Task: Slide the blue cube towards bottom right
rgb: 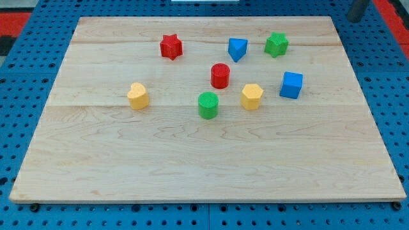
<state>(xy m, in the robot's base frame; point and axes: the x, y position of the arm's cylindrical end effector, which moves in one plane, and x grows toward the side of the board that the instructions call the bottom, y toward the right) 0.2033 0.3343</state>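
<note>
Blue cube [291, 85] right of yellow block [252, 96], rod at view's top right, my tip hidden, no pincer visible

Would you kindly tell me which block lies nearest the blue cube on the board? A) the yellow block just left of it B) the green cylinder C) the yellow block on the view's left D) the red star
A: the blue cube sits toward the view's right, and the yellow block just to its left is its closest neighbour; the green cylinder and red star lie farther off.
</note>
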